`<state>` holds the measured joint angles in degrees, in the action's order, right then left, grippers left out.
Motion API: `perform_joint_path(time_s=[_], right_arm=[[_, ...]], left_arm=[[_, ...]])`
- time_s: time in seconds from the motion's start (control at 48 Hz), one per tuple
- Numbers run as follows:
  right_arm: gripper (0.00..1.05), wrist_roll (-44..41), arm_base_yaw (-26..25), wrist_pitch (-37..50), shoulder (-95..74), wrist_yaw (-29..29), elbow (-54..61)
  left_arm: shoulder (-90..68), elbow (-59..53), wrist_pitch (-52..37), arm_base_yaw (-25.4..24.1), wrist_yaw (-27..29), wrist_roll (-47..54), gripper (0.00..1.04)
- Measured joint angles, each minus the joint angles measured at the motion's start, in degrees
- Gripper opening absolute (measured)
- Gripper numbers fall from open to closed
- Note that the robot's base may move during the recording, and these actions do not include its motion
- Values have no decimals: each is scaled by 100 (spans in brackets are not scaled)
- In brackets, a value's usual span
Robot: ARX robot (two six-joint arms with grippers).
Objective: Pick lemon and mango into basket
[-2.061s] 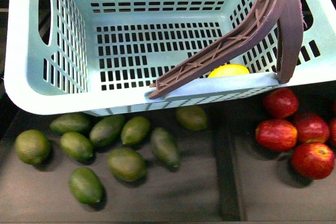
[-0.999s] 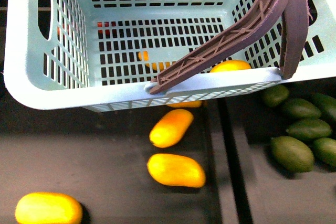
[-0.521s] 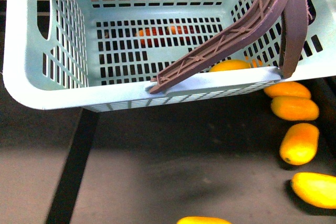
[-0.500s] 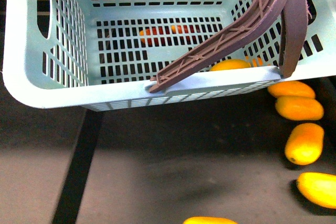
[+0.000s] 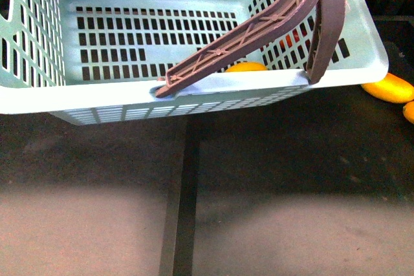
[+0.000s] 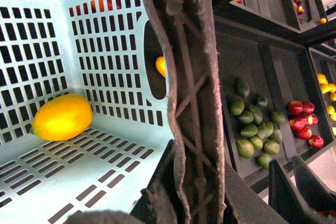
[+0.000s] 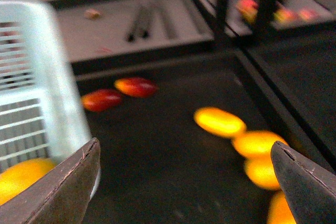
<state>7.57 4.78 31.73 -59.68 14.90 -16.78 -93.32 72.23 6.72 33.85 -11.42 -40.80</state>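
The pale teal basket (image 5: 194,88) fills the upper front view, hanging above the dark shelf. My left gripper (image 6: 184,198) is shut on its brown ribbed handle (image 6: 181,93), which also shows in the front view as the handle (image 5: 259,37). A yellow lemon (image 6: 62,117) lies on the basket's slotted floor; in the front view the lemon (image 5: 246,66) peeks over the near rim. Yellow-orange mangoes (image 5: 388,87) lie on the shelf at the far right. My right gripper (image 7: 191,182) is open and empty above the shelf, with the basket wall (image 7: 47,77) on one side and several blurred mangoes (image 7: 219,121) on the other.
A black divider strip (image 5: 181,192) runs across the shelf below the basket. Green fruits (image 6: 252,129) and red apples (image 6: 302,124) lie in other bins. Two red fruits (image 7: 118,93) lie beyond the basket. A dark upright frame post (image 7: 262,3) stands further off.
The basket has travelled sideways along the display, past green fruit and apples, then mangoes. The mangoes now show at the right edge of the front view. The lemon stays in the basket.
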Motion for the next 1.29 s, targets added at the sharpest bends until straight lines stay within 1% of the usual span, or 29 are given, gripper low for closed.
perform_joint_path(time_s=[0.021,0.042,0.083,0.167,0.271,0.354,0.437,0.583,0.708,0.791,0.999,1.291], right_arm=[[96,343,-66,-518,-33,391,-219],[96,649,-190,-1001,-116,555,-444],[96,960,-448,-1386,-319,518,-682],[96,1368,-994,-1403,-859,173,-1045],[96,1591,-1602,-1266,-1510,-149,-1486],[96,1810,-2243,-1213,-2328,-459,-1971],[96,1873,-2667,-1137,-3091,-538,-2310],[96,1928,-3134,-1064,-4297,-487,-2715],[96,2017,-3348,-1045,-5182,-417,-2879],[96,2105,-3392,-1027,-5626,-398,-2933],[96,2334,-3327,-973,-6249,-402,-2946],[96,2577,-3254,-780,-6933,-396,-3077]], left_arm=[[0,0,0,4,-11,-4,7],[0,0,0,13,-37,-20,7],[0,0,0,37,-107,-50,7],[0,0,0,66,-170,-48,7],[0,0,0,92,-260,-52,7],[0,0,0,105,-289,-70,7],[0,0,0,105,-267,-79,7],[0,0,0,94,-129,-70,7],[0,0,0,74,-79,-61,7],[0,0,0,74,-92,-63,7],[0,0,0,87,-212,-74,7],[0,0,0,96,-164,-72,7]])
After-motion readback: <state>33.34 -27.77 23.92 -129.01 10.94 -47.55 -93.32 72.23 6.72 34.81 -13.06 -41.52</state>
